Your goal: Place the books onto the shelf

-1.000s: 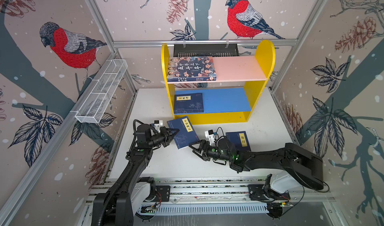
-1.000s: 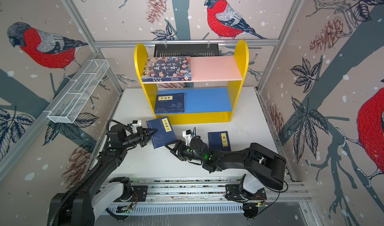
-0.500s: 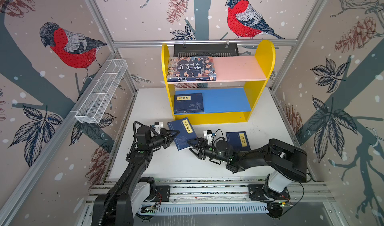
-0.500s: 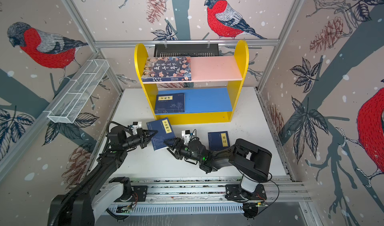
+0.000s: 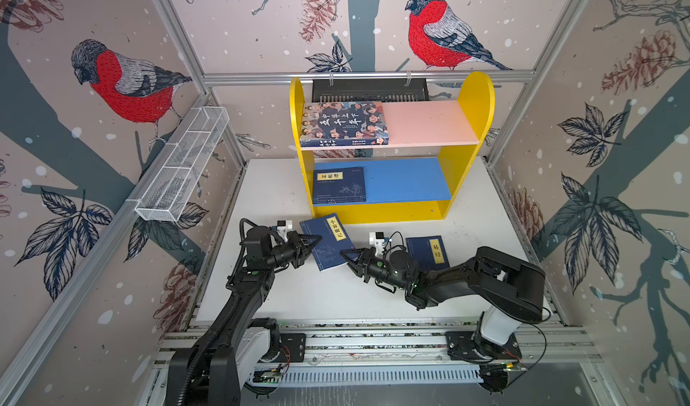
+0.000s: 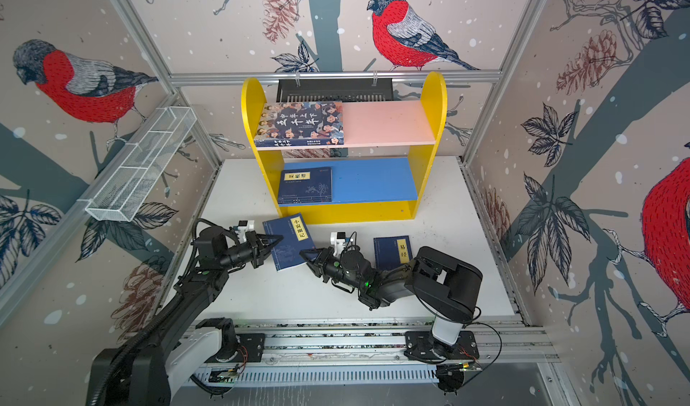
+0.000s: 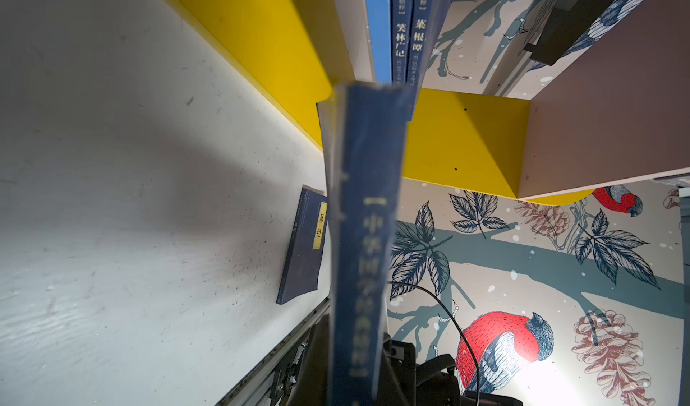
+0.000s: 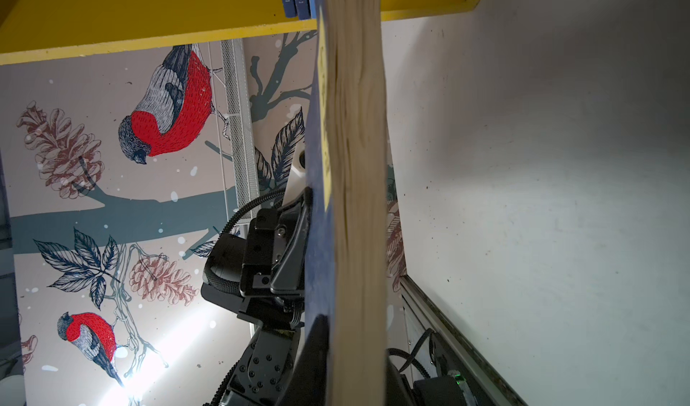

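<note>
A thin navy book (image 5: pixel 328 241) with a yellow label is held in front of the yellow shelf (image 5: pixel 475 98). My left gripper (image 5: pixel 313 240) is shut on its spine edge (image 7: pixel 367 217). My right gripper (image 5: pixel 345 254) is shut on its page edge (image 8: pixel 358 161). One black finger (image 8: pixel 317 352) presses the blue cover. A second navy book (image 5: pixel 427 253) lies flat on the table beside my right arm. The large cartoon-cover book (image 5: pixel 343 124) lies on the pink upper board. Navy books (image 5: pixel 339 184) lie stacked on the blue lower board, with two spines (image 7: pixel 401 31) showing.
A white wire basket (image 5: pixel 183 169) hangs on the left wall. A black slotted tray (image 5: pixel 369 90) hangs behind the shelf. The arms' metal rail (image 5: pixel 373 344) runs along the table's front edge. The right halves of both shelf boards (image 5: pixel 425 122) are bare.
My right gripper has shifted a little at the held book's free edge and closed on it. My left gripper has kept its grip and hardly moved.
</note>
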